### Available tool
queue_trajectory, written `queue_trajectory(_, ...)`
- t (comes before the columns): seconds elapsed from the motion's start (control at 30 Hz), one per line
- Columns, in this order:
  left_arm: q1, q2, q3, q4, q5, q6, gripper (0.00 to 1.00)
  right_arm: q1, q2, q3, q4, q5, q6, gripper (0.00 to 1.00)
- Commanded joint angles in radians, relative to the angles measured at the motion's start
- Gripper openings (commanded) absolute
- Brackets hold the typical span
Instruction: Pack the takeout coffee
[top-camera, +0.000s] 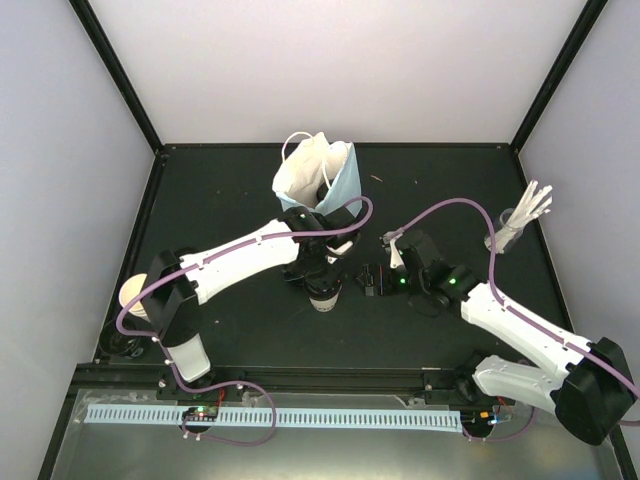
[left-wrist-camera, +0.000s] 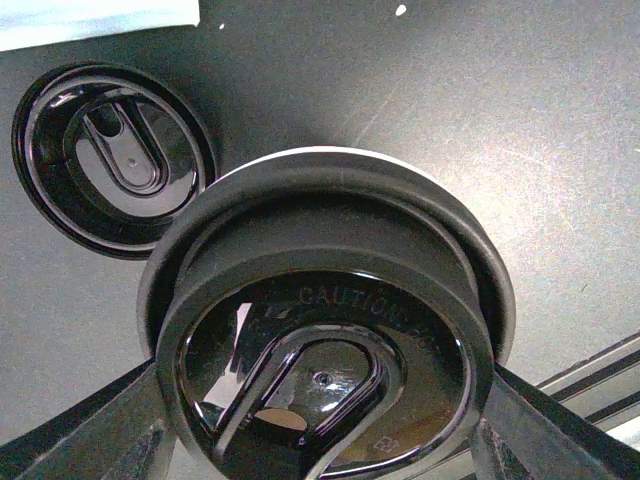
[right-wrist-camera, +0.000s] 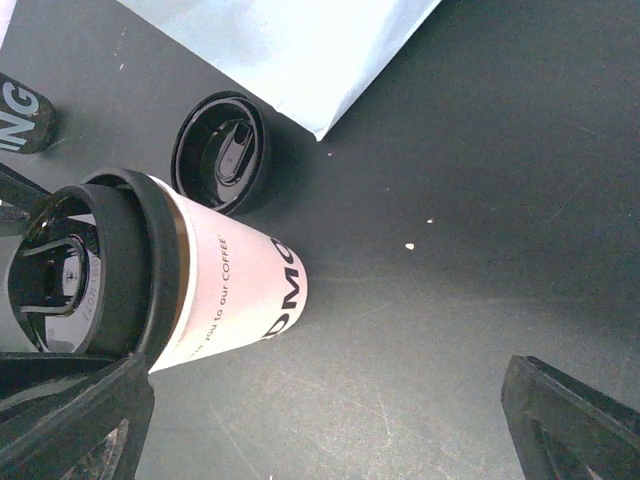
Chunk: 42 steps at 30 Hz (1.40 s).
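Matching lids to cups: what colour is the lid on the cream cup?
Black; the lid shows best in the left wrist view.

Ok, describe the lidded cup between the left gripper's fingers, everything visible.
The cup is cream paper with black lettering, partly reading "to our COFFEE". A glossy black plastic lid caps it, embossed "CAUTION". It stands on the dark table beside a loose black lid, near the light-blue bag. The left gripper straddles the lid, fingers at either side; whether they press it is unclear.
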<state>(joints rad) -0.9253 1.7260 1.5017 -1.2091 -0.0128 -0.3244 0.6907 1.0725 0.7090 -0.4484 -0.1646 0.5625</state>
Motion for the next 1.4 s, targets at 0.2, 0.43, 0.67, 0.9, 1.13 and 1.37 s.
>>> queue_trajectory(0.2, -0.012, 0.019, 0.037, -0.024, -0.004, 0.015, 0.76, -0.01, -0.008, -0.024, 0.033, -0.03, -0.004, 0.97)
queue_trajectory(0.43, -0.013, 0.051, 0.045, -0.025, -0.001, 0.028, 0.76, -0.04, 0.018, -0.071, 0.093, -0.136, 0.02, 0.93)
queue_trajectory(0.67, -0.018, 0.086, 0.056, -0.045, -0.007, 0.038, 0.76, -0.09, 0.083, -0.126, 0.276, -0.321, 0.095, 0.83)
queue_trajectory(0.9, -0.021, 0.101, 0.056, -0.047, 0.0, 0.052, 0.76, -0.114, 0.15, -0.135, 0.418, -0.444, 0.168, 0.68)
queue_trajectory(1.13, -0.023, 0.11, 0.05, -0.046, 0.008, 0.064, 0.76, -0.115, 0.232, -0.121, 0.479, -0.495, 0.19, 0.54)
queue_trajectory(1.37, -0.027, 0.122, 0.046, -0.037, 0.016, 0.076, 0.76, -0.115, 0.271, -0.152, 0.548, -0.522, 0.215, 0.5)
